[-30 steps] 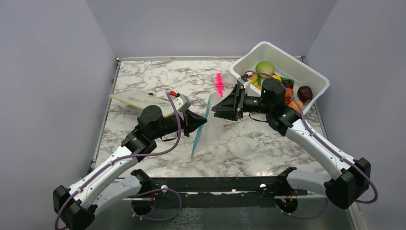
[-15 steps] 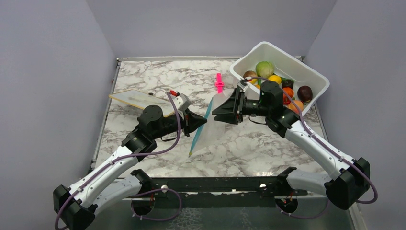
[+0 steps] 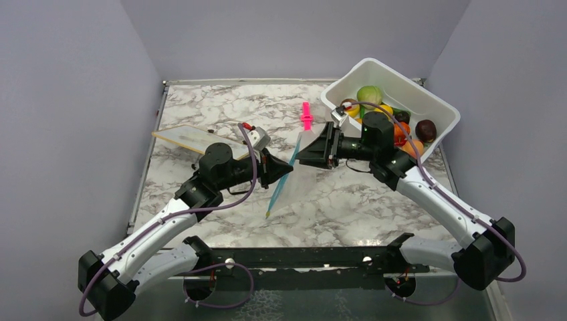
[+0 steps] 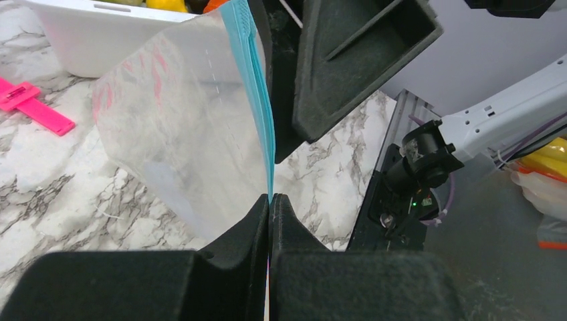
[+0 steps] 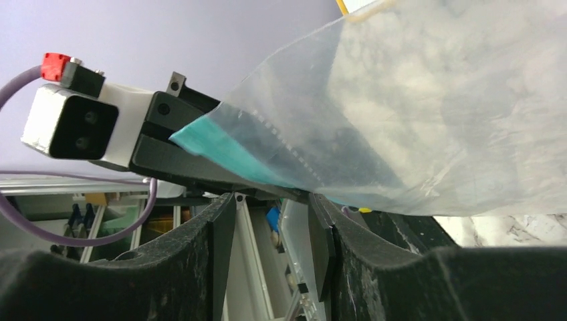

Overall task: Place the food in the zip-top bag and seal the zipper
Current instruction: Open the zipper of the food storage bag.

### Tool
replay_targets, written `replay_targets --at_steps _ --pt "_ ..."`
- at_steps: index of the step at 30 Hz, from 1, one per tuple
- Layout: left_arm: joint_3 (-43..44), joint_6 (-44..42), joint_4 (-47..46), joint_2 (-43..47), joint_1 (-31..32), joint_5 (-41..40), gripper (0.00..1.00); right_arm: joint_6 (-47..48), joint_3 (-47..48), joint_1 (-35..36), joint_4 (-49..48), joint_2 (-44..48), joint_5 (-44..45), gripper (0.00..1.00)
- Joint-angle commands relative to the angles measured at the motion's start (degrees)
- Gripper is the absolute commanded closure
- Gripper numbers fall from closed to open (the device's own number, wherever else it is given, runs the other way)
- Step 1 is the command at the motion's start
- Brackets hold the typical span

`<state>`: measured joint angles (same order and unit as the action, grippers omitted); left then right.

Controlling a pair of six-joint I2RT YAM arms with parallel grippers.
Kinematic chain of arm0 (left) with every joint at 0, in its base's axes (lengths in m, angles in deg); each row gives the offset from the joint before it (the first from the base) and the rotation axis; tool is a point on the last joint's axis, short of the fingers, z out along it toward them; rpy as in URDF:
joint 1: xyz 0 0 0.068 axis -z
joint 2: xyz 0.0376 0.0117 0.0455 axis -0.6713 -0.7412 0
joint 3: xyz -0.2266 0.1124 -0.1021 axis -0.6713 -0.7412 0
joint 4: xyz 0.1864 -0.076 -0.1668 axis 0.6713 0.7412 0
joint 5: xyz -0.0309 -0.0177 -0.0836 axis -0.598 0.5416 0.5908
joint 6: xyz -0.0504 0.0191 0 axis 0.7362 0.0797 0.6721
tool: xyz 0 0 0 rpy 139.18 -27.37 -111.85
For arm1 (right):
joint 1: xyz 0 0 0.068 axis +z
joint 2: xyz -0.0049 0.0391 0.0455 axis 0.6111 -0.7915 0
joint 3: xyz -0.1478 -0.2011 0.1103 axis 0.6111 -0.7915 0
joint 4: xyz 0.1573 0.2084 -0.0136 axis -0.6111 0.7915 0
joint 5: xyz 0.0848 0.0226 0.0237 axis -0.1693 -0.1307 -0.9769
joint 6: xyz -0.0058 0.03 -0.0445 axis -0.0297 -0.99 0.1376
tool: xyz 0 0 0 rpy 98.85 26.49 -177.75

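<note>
The clear zip-top bag (image 3: 302,179) hangs on edge above the table's middle, its light blue zipper (image 3: 281,180) facing left. My left gripper (image 3: 285,171) is shut on the zipper strip (image 4: 259,93), pinching it at the fingertips (image 4: 269,199). My right gripper (image 3: 305,153) is open at the bag's top far corner; the bag (image 5: 434,114) and zipper (image 5: 227,150) lie just past its spread fingertips (image 5: 271,204). The food sits in the white tub: a green ball (image 3: 369,94), with yellow (image 3: 386,109), red (image 3: 403,130), orange (image 3: 412,146) and dark brown (image 3: 425,128) pieces.
The white tub (image 3: 401,75) stands at the back right, behind my right arm. A bright pink clip (image 3: 307,116) lies on the marble just beyond the bag. A flat pale yellowish board (image 3: 190,138) lies at the left, behind my left wrist.
My left gripper has shifted slightly right with the zipper strip. My right gripper has edged down at the bag's top corner. The bag stands about as upright as before.
</note>
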<state>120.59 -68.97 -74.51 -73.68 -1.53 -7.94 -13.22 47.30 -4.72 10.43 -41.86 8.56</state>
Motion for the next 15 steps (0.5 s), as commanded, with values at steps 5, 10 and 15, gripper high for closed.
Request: replay_targets --at_steps 5,10,15 --pt "0.95 2.91 -3.62 -1.08 0.31 3.77 1.0 6.56 1.91 0.19 -2.37 -3.3 0.34 0.6" --pt "0.83 3.99 -4.16 -2.16 0.31 4.84 1.0 7.41 1.22 0.19 -7.71 -4.57 -4.11 0.76" --pt "0.67 3.96 -3.24 -2.29 0.31 4.79 0.98 7.68 -0.66 0.19 -12.48 -4.12 -5.82 0.99"
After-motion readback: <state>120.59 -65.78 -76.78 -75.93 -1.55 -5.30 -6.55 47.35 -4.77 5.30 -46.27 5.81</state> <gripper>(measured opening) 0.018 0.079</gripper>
